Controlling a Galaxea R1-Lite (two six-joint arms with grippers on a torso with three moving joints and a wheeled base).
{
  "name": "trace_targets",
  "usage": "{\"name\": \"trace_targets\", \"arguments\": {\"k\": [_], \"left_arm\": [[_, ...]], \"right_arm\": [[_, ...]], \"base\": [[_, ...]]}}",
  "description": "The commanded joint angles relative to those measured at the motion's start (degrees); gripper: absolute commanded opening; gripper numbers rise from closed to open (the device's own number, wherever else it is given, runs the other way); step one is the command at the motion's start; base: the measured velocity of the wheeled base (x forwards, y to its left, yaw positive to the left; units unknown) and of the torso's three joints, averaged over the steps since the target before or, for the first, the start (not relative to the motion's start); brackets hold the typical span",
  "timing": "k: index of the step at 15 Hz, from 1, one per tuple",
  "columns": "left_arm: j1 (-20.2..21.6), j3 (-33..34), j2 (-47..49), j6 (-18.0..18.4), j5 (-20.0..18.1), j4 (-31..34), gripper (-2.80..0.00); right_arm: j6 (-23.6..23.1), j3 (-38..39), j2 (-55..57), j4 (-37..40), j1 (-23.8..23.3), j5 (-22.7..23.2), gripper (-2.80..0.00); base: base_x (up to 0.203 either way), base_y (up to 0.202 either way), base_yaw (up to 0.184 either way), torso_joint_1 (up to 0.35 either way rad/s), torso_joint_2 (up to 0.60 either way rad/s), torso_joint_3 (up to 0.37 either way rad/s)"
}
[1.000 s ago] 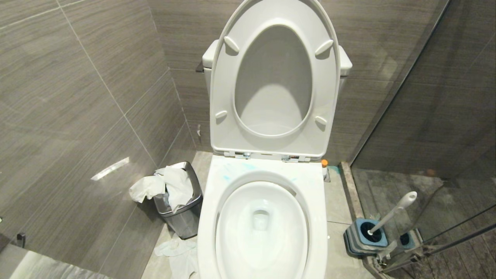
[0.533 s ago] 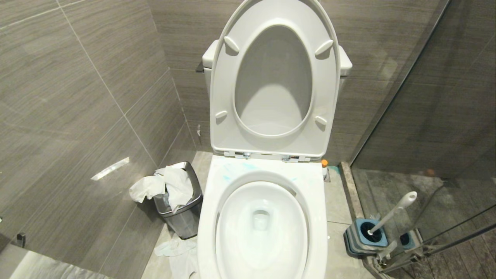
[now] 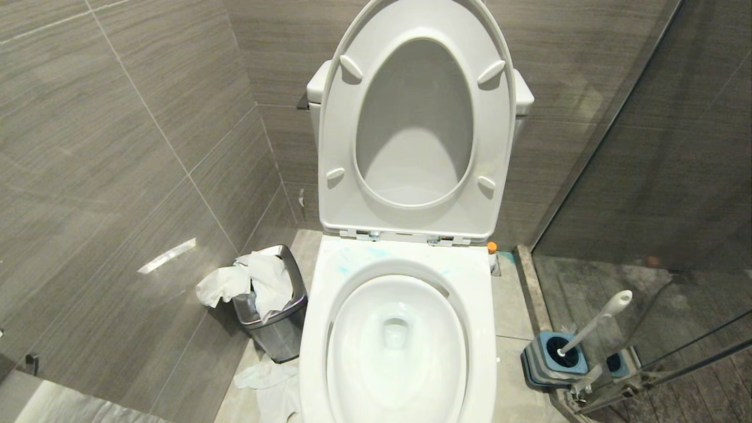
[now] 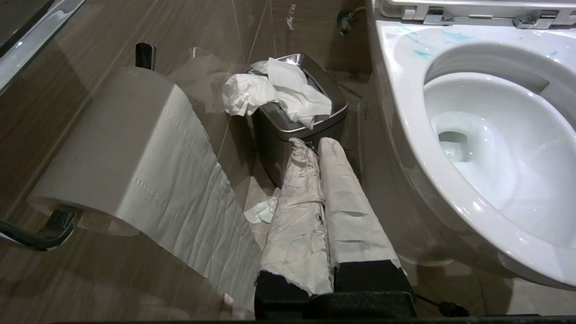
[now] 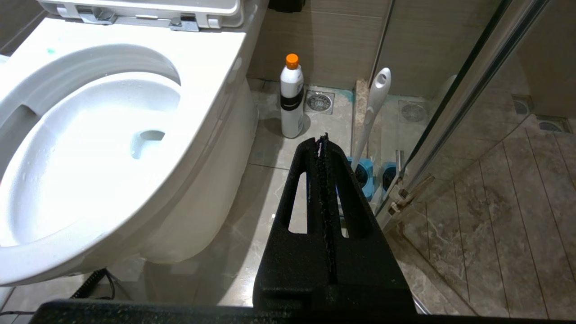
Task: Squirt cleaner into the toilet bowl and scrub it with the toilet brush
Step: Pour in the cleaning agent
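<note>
Still nothing has shifted since a second ago: our left gripper (image 4: 317,144) and right gripper (image 5: 322,139) stay low, fingers pressed together and empty. Beyond them, the toilet brush (image 3: 596,322) stands in its holder (image 3: 552,358) right of the toilet bowl (image 3: 396,341). Farthest, cleaner (image 3: 376,252) streaks the back rim.

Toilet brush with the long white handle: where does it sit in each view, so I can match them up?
Head view: white-handled toilet brush lower right, leaning in its blue-grey square holder.
Left wrist view: not in it.
Right wrist view: handle upright just past the right hand.
Shared landmark: glossy white toilet bowl.
</note>
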State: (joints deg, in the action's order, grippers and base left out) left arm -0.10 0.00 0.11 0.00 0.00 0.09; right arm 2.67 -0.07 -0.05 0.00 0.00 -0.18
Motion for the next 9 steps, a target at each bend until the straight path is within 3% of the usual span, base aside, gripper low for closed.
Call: {"name": "trace_targets", "arguments": {"k": [1, 9], "left_arm": [[0.01, 0.0, 0.07, 0.0, 0.0, 0.0, -2.8], [0.01, 0.0, 0.07, 0.0, 0.0, 0.0, -2.8]], "right_arm": [[0.06, -0.01, 0.05, 0.0, 0.0, 0.01, -2.8], [0.14, -0.01, 0.05, 0.0, 0.0, -0.07, -2.8]], "base": [[0.0, 0.0, 0.0, 0.0, 0.0, 0.0], [0.0, 0.0, 0.0, 0.0, 0.0, 0.0]]}}
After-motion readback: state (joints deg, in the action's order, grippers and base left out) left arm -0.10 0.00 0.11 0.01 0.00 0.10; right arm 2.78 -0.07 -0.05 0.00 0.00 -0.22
